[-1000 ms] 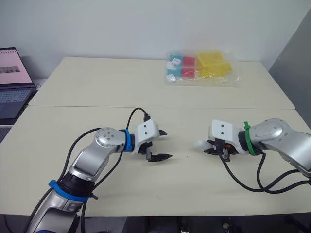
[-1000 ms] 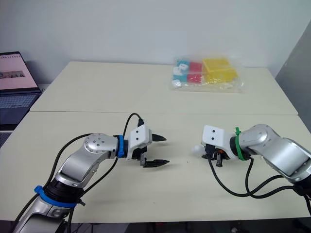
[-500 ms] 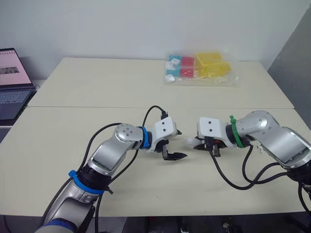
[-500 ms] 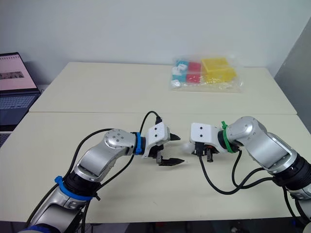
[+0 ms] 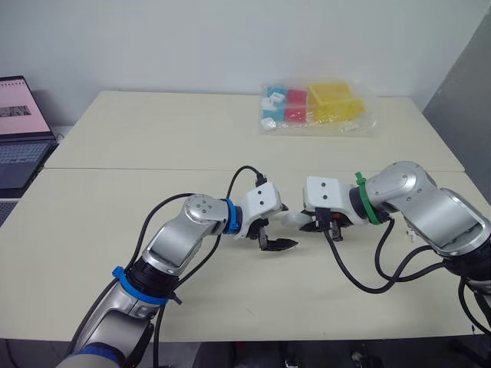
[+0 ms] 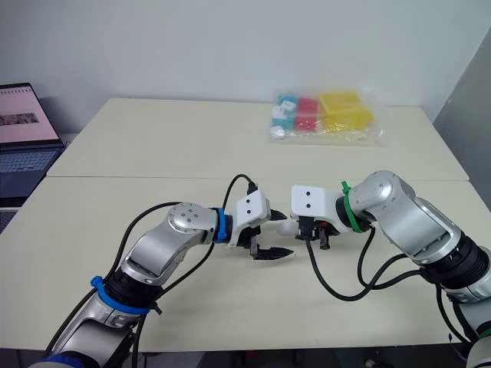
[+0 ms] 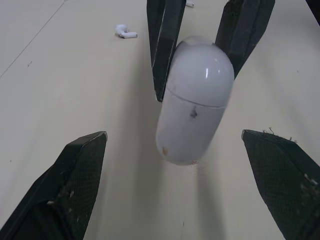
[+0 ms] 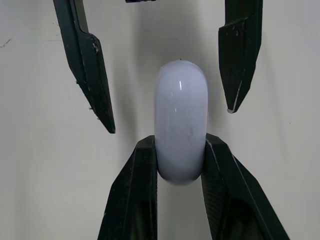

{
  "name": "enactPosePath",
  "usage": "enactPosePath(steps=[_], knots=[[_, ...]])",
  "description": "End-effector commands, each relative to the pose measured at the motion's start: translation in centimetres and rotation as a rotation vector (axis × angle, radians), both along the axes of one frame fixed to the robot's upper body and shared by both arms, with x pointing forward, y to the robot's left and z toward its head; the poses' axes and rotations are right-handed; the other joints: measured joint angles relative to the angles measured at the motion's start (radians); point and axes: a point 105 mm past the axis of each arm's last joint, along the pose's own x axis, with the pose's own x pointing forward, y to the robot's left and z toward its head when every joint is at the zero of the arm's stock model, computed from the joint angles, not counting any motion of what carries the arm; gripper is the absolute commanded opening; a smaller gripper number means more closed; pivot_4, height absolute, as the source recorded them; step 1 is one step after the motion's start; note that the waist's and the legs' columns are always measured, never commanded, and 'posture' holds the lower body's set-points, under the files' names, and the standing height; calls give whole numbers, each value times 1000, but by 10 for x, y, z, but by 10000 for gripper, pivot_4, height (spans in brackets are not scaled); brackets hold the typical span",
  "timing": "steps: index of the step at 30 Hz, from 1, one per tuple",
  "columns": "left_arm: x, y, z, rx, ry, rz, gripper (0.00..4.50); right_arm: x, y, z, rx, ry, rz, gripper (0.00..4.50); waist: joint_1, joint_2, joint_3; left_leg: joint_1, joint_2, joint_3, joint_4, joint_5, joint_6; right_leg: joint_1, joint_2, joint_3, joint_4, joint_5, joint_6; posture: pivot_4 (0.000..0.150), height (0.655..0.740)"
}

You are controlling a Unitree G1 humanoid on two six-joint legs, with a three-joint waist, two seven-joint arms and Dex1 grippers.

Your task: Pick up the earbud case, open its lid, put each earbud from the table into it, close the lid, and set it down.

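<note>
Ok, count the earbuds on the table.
1 for sure: an earbud lies on the table, beyond the case held by the right end effector. A white speck farther off may be a second; others could be hidden.

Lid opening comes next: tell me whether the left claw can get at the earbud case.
Likely yes: the open left claw brackets the earbud case, held by the right claw; nothing blocks it.
</note>
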Motion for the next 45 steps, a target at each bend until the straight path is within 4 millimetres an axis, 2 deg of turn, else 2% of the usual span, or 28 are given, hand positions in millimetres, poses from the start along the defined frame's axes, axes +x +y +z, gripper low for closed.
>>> enactPosePath(steps=[1, 17, 20, 27, 30, 44, 45], knots=[[3, -3, 14, -26, -63, -7, 45000, -2, -1, 11, 3, -44, 7, 7679, 0, 0, 0, 0, 0, 0, 0, 0, 0, 0, 0, 0, 0, 0, 0, 1500, 7400], [-4, -7, 16, -43, -30, -53, 45000, 3, -10, -3, -20, -33, -18, 7679, 0, 0, 0, 0, 0, 0, 1, 0, 0, 0, 0, 0, 0, 0, 0, 1500, 7400], [-4, -8, 17, -54, -18, -52, 38678, 3, -11, -5, -20, -34, -17, 7679, 0, 0, 0, 0, 0, 0, 1, 0, 0, 0, 0, 0, 0, 0, 0, 1500, 7400], [-4, -8, 14, -47, -10, -52, 14814, 4, -9, -2, -10, -40, -15, 7679, -1, 0, 0, 0, 0, 0, 1, 0, 0, 0, 0, 0, 1, 0, 0, 1500, 7400], [-3, -8, 14, -48, -10, -52, 7916, 4, -8, -1, -6, -41, -13, 7679, -1, 0, 0, 0, 0, 0, 1, 0, 0, 0, 0, 0, 1, 0, 0, 1500, 7400], [-4, -9, 11, -45, -11, -43, 7922, -3, -9, -4, 4, -11, 8, 7679, 0, 0, 0, 0, 0, 0, 2, 0, 0, 0, 0, 0, 1, 0, 0, 1500, 7400], [-4, -9, 11, -46, -11, -41, 7922, -3, -10, -4, -1, -14, 10, 11179, 0, 0, 0, 0, 0, 0, 2, 0, 0, 0, 0, 0, 1, 0, 0, 1500, 7400]])
